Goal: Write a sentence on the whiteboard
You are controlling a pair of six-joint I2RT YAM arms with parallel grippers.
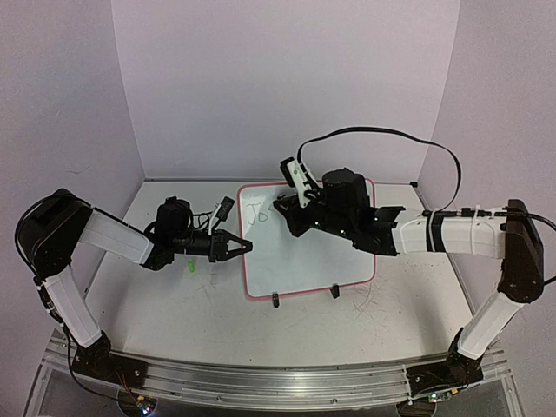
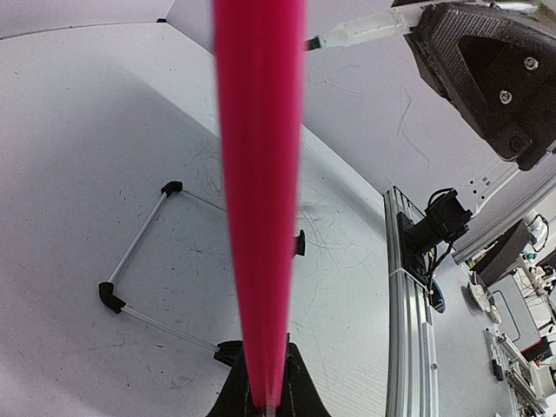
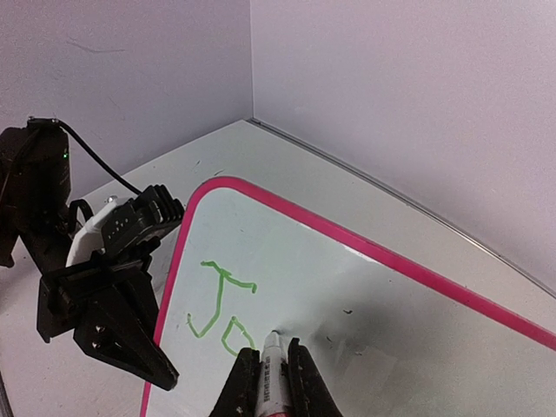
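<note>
Whiteboard point(image 1: 321, 252), mostly blank, is rim-clamped by left end effector point(image 1: 243, 246) (right end effector point(image 3: 271, 369) clamps a marker point(image 1: 298, 181)).

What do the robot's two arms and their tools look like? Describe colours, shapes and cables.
The left arm and right arm both have white, boxy link covers between black joints and black motor housings. The left tool and right tool are black, each with two tapered, wedge-shaped fingers showing screw heads. A thin black cable runs in a loose loop along the right arm.
</note>
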